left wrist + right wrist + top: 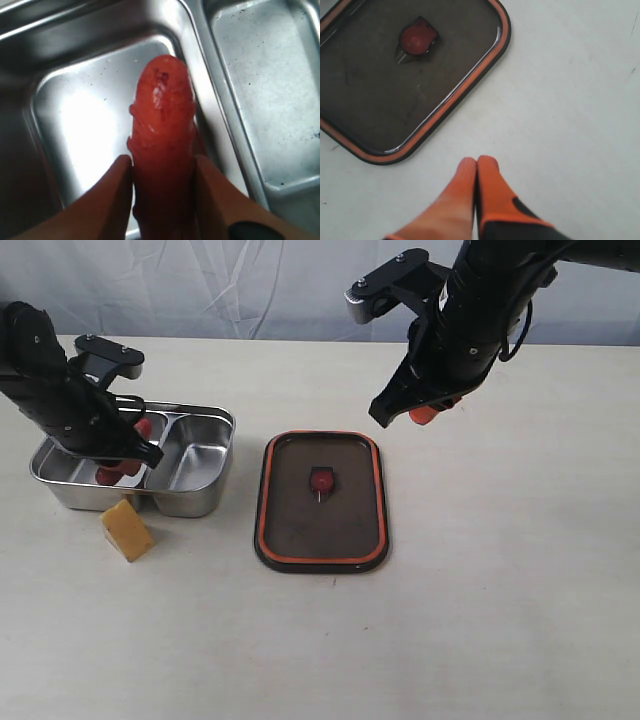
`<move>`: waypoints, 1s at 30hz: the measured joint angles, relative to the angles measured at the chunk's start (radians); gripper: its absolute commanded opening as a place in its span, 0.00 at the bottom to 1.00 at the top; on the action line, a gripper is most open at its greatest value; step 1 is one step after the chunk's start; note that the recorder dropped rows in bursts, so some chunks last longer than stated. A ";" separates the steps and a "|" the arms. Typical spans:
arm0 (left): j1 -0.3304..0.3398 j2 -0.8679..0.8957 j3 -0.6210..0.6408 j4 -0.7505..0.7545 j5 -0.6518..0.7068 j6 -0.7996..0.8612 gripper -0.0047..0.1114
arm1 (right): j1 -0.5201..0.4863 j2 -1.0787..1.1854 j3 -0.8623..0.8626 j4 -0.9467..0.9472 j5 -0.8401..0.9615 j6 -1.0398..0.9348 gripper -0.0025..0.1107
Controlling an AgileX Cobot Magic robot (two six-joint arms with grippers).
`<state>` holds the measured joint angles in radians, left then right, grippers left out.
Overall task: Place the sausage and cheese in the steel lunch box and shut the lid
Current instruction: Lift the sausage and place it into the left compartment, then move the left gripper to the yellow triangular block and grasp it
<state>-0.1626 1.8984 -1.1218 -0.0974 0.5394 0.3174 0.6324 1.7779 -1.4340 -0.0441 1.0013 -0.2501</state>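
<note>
While the left pincer [162, 161] clamps the sausage [162, 110] between its two fingers, the red piece points down into the left compartment of the steel lunch box [196, 502], close by the divider; the cheese [127, 528] sits on the bench [500, 620] just beside the box's front wall; the lid [322, 530] lies flat, orange rim up, apart to the right; the right pincer [477, 164] hangs above the bench beside it, fingers pressed together, empty.

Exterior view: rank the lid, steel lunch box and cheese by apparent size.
1. lid and steel lunch box: too alike to rank, the box partly hidden by the left arm.
2. cheese.
</note>
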 measured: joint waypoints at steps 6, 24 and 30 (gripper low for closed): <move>0.000 0.000 -0.002 0.000 0.043 0.000 0.51 | 0.000 0.000 0.000 0.000 0.000 0.000 0.02; 0.000 -0.182 -0.026 0.034 0.101 0.000 0.52 | 0.000 0.000 0.000 0.000 -0.002 0.001 0.02; 0.000 -0.323 -0.043 0.027 0.365 -0.074 0.52 | 0.000 0.000 0.000 0.000 -0.004 0.001 0.02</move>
<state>-0.1626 1.5756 -1.1645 -0.0705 0.9045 0.2432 0.6324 1.7779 -1.4340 -0.0441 0.9971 -0.2487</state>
